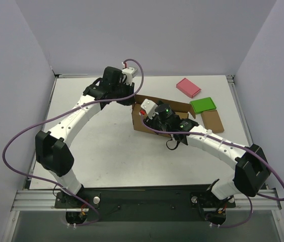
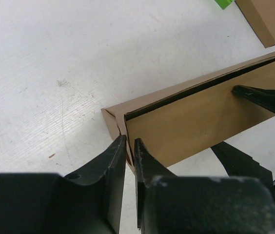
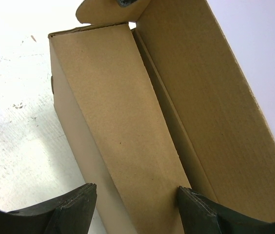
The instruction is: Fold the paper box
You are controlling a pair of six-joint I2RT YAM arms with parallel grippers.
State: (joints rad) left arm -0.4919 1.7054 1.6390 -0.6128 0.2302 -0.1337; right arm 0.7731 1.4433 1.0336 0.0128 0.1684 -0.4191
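The paper box (image 1: 147,121) is a brown cardboard mailer, partly folded with its walls raised, in the middle of the table. My left gripper (image 1: 128,99) is at the box's far left corner. In the left wrist view the gripper (image 2: 130,146) is nearly closed, with the edge of the box's wall (image 2: 196,117) running in between the fingers. My right gripper (image 1: 154,115) is over the box's near wall. In the right wrist view the gripper (image 3: 135,207) is wide open, astride a folded-in panel (image 3: 118,131); one of its fingers (image 3: 198,212) touches the panel.
A pink block (image 1: 188,86), a green block (image 1: 203,105) and a small brown block (image 1: 212,121) lie to the right of the box. The small brown block (image 2: 266,19) also shows in the left wrist view. Purple-grey walls enclose the table on three sides.
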